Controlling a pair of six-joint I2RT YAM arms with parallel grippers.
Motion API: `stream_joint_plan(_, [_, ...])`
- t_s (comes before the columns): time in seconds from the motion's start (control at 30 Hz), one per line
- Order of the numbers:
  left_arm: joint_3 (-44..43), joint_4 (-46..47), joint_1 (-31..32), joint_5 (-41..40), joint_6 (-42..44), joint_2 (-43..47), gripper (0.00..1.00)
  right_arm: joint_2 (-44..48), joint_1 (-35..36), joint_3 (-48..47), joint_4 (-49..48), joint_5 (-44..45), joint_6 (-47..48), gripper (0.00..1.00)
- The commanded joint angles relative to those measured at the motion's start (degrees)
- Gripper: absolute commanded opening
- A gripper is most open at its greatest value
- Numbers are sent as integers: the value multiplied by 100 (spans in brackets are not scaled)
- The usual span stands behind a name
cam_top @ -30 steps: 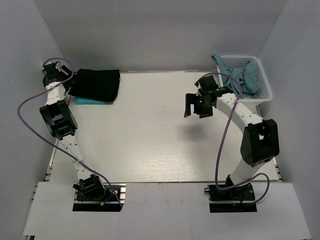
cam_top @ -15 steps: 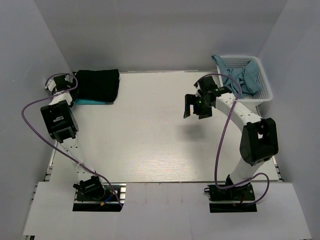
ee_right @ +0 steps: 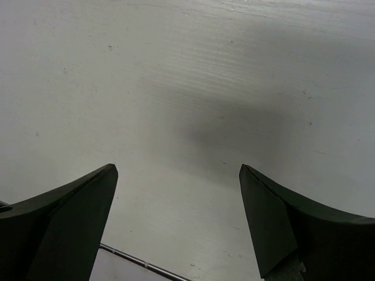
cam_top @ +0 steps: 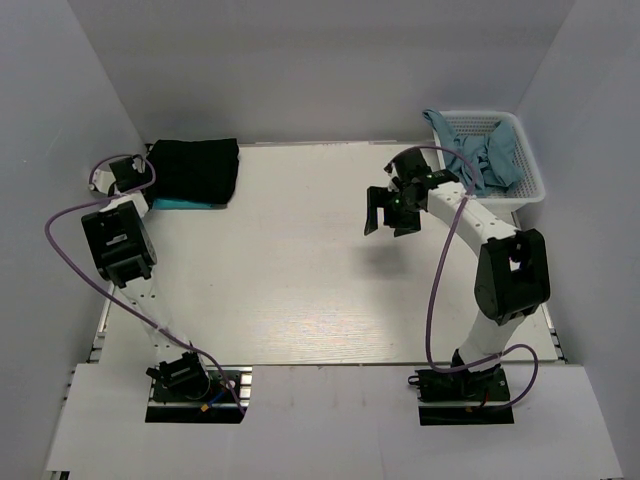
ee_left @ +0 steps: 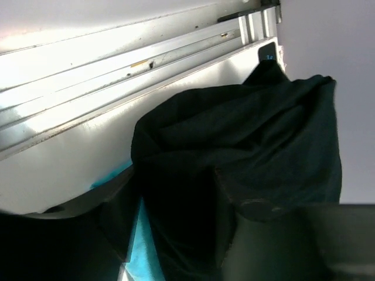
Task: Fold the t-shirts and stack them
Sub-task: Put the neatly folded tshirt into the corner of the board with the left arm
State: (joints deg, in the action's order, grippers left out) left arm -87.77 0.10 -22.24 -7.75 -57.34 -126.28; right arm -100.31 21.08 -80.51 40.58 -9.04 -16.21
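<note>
A folded black t-shirt point(cam_top: 192, 168) lies at the table's back left on top of a teal t-shirt point(cam_top: 180, 203), of which only a strip shows. My left gripper point(cam_top: 140, 178) is at the stack's left edge. In the left wrist view the black t-shirt point(ee_left: 246, 134) fills the space between my fingers point(ee_left: 275, 240), with the teal t-shirt point(ee_left: 140, 246) just under it, and the left gripper point(ee_left: 179, 193) is too dark to show a pinch. Greyish-blue t-shirts point(cam_top: 480, 155) are heaped in the basket. My right gripper point(cam_top: 388, 215) hangs open over bare table, also open in its wrist view point(ee_right: 177, 170).
A white mesh basket point(cam_top: 528, 178) stands at the back right corner. Grey walls close in the table on the left, back and right. A metal rail point(ee_left: 117, 64) runs along the table edge beside the stack. Purple cables loop off both arms.
My left gripper has swung down to the left edge of the black t-shirt and its jaws have narrowed. The right gripper has barely moved, still open.
</note>
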Motion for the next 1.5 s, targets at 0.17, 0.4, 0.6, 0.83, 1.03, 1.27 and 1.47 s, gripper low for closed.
stream_joint_plan(0.17, [39, 122, -52, -245, 214, 903, 28, -138, 19, -299, 99, -221, 153, 90])
stream_joint_plan(0.4, [-152, -79, -52, -245, 443, 1061, 19, -146, -7, -325, 116, -283, 232, 90])
stream_joint_plan(0.6, [-267, -502, -52, -394, 557, 947, 57, -111, 1, -343, 187, -125, 293, 90])
stream_joint_plan(0.83, [-267, -608, -52, -631, 610, 833, 62, -146, -8, -351, 170, -212, 294, 90])
stream_joint_plan(1.03, [-338, -484, -52, -377, 663, 657, 0, -190, 10, -369, 152, -327, 259, 90])
stream_joint_plan(1.27, [83, 138, 0, -184, 838, 1315, 0, -164, -7, -378, 135, -406, 241, 90])
stream_joint_plan(1.47, [567, 394, 0, -113, 900, 1738, 0, -155, 10, -316, 117, -494, 267, 90])
